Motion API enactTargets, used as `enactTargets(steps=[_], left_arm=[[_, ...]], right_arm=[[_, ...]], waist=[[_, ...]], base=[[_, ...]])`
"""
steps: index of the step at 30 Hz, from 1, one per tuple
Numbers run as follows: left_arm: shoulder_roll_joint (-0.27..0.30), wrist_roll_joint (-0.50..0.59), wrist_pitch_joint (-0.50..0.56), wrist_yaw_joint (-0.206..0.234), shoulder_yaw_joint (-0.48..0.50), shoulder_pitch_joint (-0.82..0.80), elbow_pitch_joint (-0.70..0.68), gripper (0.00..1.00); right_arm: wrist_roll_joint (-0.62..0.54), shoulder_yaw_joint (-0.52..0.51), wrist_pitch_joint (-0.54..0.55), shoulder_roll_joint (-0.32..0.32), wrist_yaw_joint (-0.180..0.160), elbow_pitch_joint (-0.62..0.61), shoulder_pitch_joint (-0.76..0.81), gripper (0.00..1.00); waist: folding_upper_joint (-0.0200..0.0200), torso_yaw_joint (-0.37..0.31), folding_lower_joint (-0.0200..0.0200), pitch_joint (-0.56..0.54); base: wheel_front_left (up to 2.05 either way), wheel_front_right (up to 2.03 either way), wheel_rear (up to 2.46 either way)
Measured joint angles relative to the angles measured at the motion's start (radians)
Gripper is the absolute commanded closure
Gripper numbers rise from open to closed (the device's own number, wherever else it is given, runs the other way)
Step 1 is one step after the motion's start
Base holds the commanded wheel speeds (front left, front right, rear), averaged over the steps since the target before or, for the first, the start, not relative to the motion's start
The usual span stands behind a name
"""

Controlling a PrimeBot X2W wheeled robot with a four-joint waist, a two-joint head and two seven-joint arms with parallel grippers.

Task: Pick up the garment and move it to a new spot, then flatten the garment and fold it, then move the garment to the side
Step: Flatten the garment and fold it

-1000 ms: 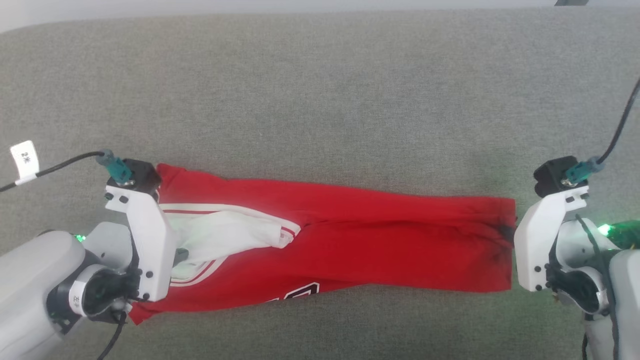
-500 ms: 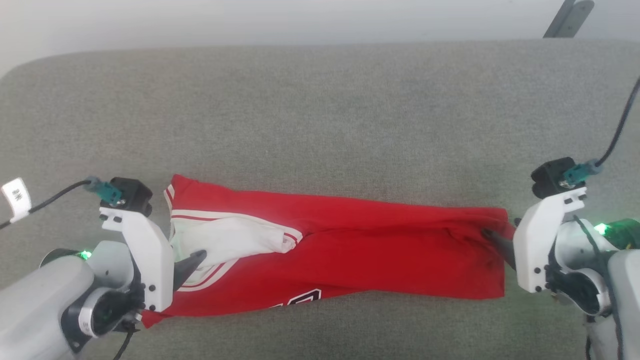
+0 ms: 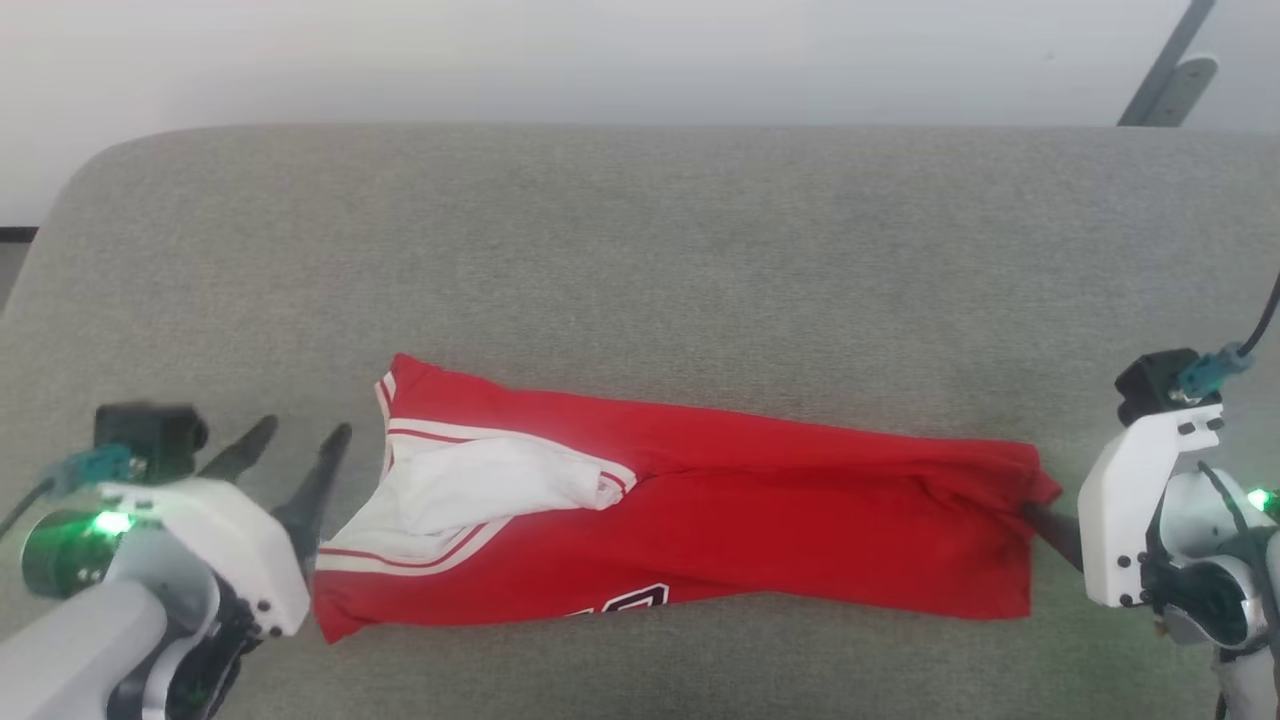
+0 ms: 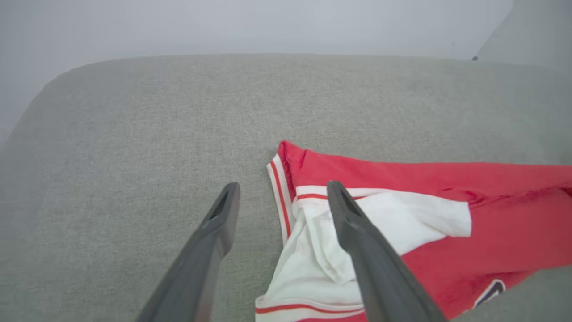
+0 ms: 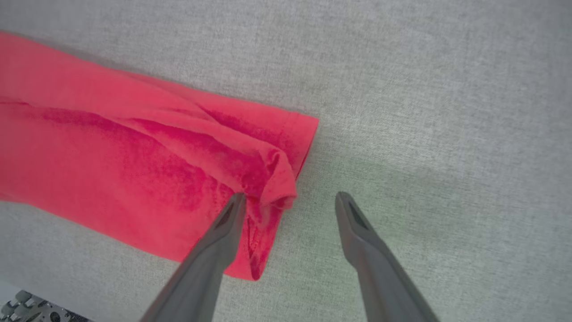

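1. A grey upholstered surface (image 3: pixel 640 230) with a rounded far-left corner carries the scene.
2. The garment (image 3: pixel 750 520) lies folded into a long red band along the surface's near edge, with its white panel and striped trim at the left end.
3. The left gripper (image 3: pixel 305 428) hovers just off that left end, jaws spread wide and empty.
4. The right gripper (image 5: pixel 290 197) sits at the right-hand hem, jaws released, one finger at the rumpled red cloth and the other over bare grey.

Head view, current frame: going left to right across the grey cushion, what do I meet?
left gripper, jaws open → garment, white-panelled end first, plain red end last → right gripper
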Motion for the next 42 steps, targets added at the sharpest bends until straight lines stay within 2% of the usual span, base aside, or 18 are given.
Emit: enactTargets(steps=[3,6,8,11,16,17,18,19,21,26,30,34,36,42], left_arm=[[-0.005,0.016,-0.092,0.005,0.022,0.041,0.023,0.0],[-0.028,0.018,-0.128,0.016,0.085,0.076,0.046,0.0],[-0.058,0.038,-0.133,0.018,0.151,0.104,0.057,0.0],[-0.118,0.142,-0.136,0.006,0.297,0.158,0.055,0.0],[-0.245,0.322,-0.136,-0.064,0.536,0.301,0.058,0.0],[-0.271,0.362,-0.136,-0.084,0.576,0.319,0.055,0.0],[-0.326,0.43,-0.136,-0.123,0.662,0.351,0.061,0.0],[-0.354,0.454,-0.136,-0.143,0.701,0.367,0.065,0.0],[-0.408,0.504,-0.136,-0.185,0.766,0.398,0.081,0.0],[-0.511,0.606,-0.136,-0.288,0.902,0.43,0.112,0.0],[-0.57,0.669,-0.136,-0.341,0.988,0.442,0.13,0.0],[-0.606,0.714,-0.136,-0.374,1.039,0.441,0.136,0.0],[-0.611,0.728,-0.136,-0.378,1.047,0.441,0.136,0.0],[-0.641,0.766,-0.136,-0.397,1.072,0.434,0.135,0.0]], right_arm=[[0.006,-0.005,0.016,-0.002,0.0,0.032,0.0,0.0],[0.014,-0.01,0.018,-0.002,0.0,0.072,-0.002,0.0],[0.017,-0.013,0.016,-0.002,0.0,0.101,-0.006,0.0],[0.034,-0.009,0.006,0.007,0.0,0.147,-0.015,0.0],[0.039,0.007,-0.015,0.011,0.0,0.226,-0.046,0.0],[0.042,0.013,-0.017,0.012,0.0,0.24,-0.051,0.0],[0.054,0.018,-0.021,0.011,0.0,0.267,-0.06,0.0],[0.06,0.021,-0.021,0.01,-0.001,0.279,-0.065,0.56],[0.068,0.032,-0.03,0.006,-0.002,0.295,-0.071,1.0],[0.102,0.033,-0.053,0.011,0.0,0.329,-0.081,1.0],[0.112,0.018,-0.07,0.006,0.0,0.34,-0.089,1.0],[0.114,-0.009,-0.088,-0.005,0.002,0.349,-0.098,1.0],[0.11,-0.017,-0.092,-0.01,0.002,0.351,-0.104,1.0],[0.069,-0.111,-0.129,-0.077,0.001,0.397,-0.131,1.0]], waist=[[0.0,0.016,0.0,0.001],[0.0,0.034,0.0001,0.004],[0.0,0.047,0.0,0.006],[0.0,0.066,0.0,0.008],[0.0,0.093,0.0,0.011],[0.0,0.098,0.0,0.012],[0.0,0.109,0.0,0.012],[0.0,0.114,0.0,0.012],[0.0,0.123,0.0,0.011],[0.0,0.132,0.0,0.008],[0.0,0.127,0.0001,0.009],[0.0,0.115,0.0,0.013],[0.0,0.112,0.0,0.015],[0.0,0.089,0.0,0.027]], base=[[0.0,0.0,0.0],[0.0,0.0,0.0],[0.0,0.0,0.0],[0.0,0.0,0.0],[0.0,0.0,0.0],[0.0,0.0,0.0],[0.0,0.0,0.0],[0.0,0.0,0.0],[0.0,0.0,0.0],[0.0,0.0,0.0],[0.0,0.0,0.0],[0.0,0.0,0.0],[0.0,0.0,0.0],[0.0,0.0,0.0]])
